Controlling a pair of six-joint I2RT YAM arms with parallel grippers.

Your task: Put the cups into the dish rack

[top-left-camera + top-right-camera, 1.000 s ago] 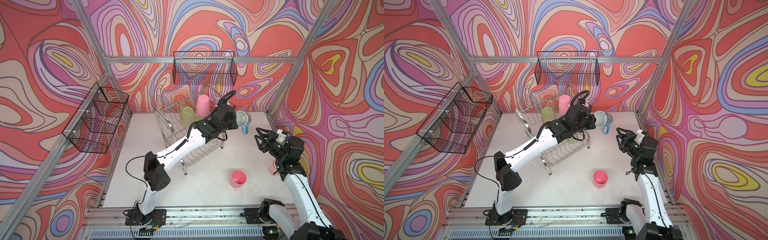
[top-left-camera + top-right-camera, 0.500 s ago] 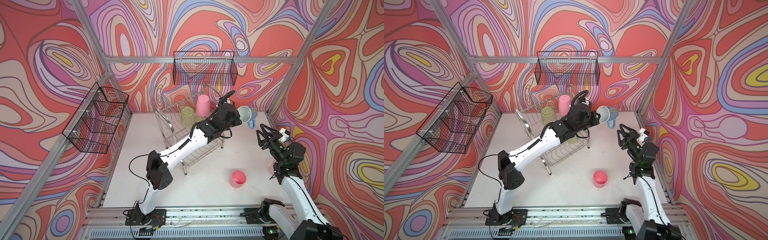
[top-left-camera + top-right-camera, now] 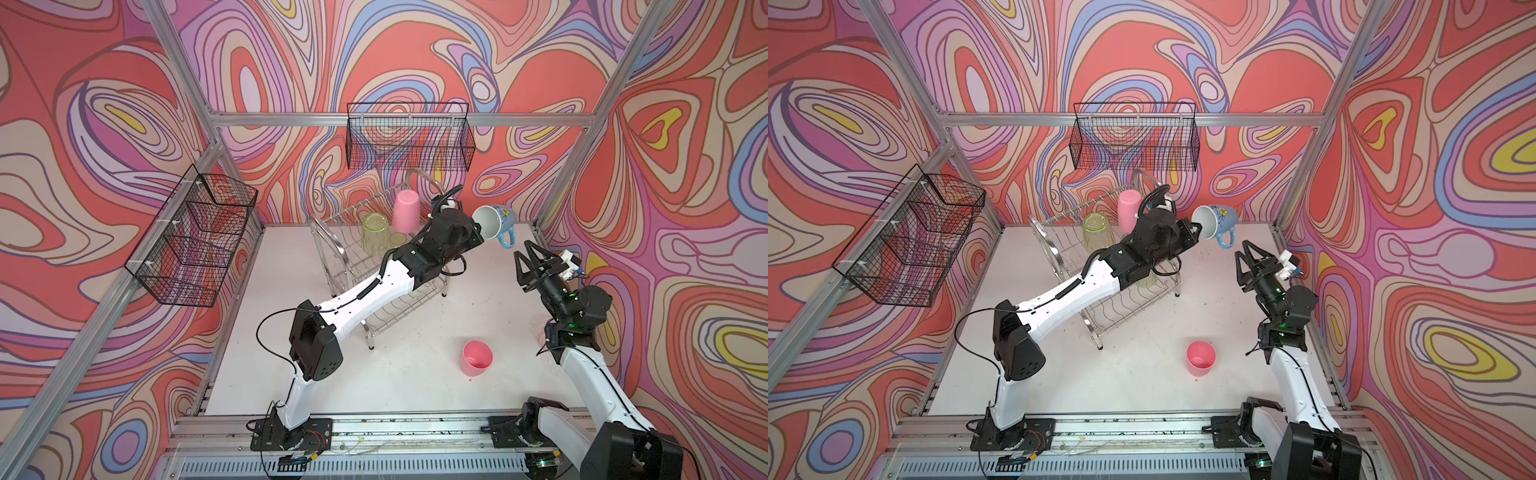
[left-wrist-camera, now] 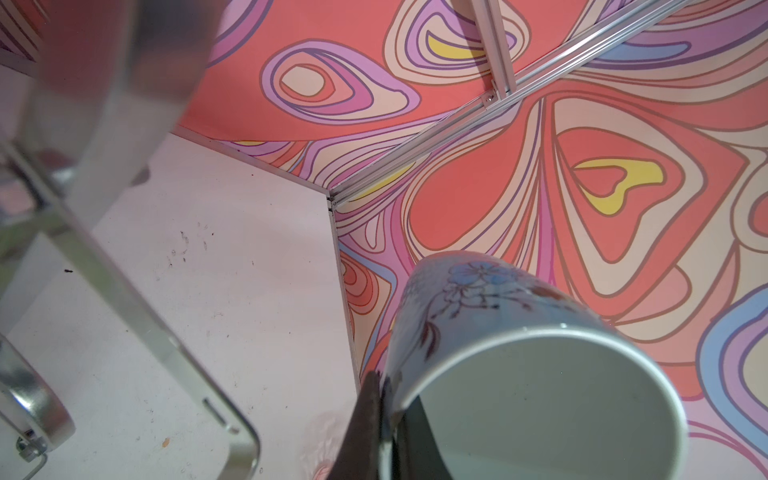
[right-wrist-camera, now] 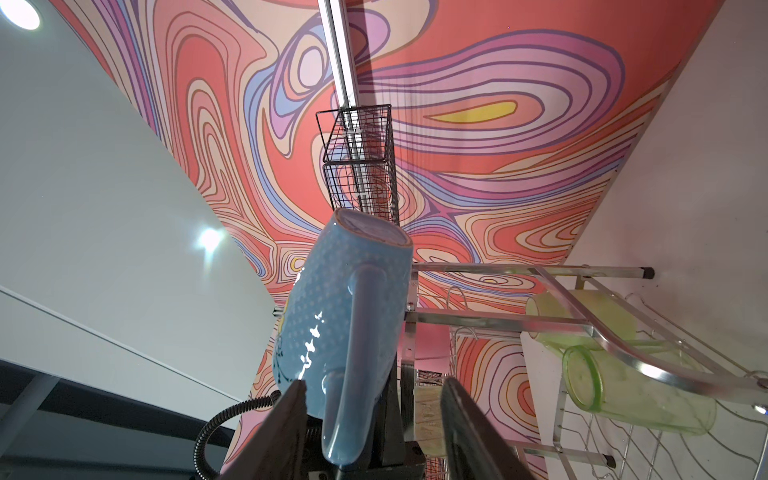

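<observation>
Left gripper: fingers are pressing together on the rim wall of the blue mug, one inside the white lining and one outside. The mug is hanging tilted in the air just past the right end of the dish rack, with its handle pointing down. Right gripper: fingers are standing spread and holding nothing, right of the rack and near the mug without touching it. Open table is lying between the rack and this gripper. The rack's upper tier is carrying an upturned pink tumbler and a clear green cup. A second green cup is lying in the rack too, its tier unclear. Another pink tumbler is standing upright on the table, in front of the rack and well apart from it.
</observation>
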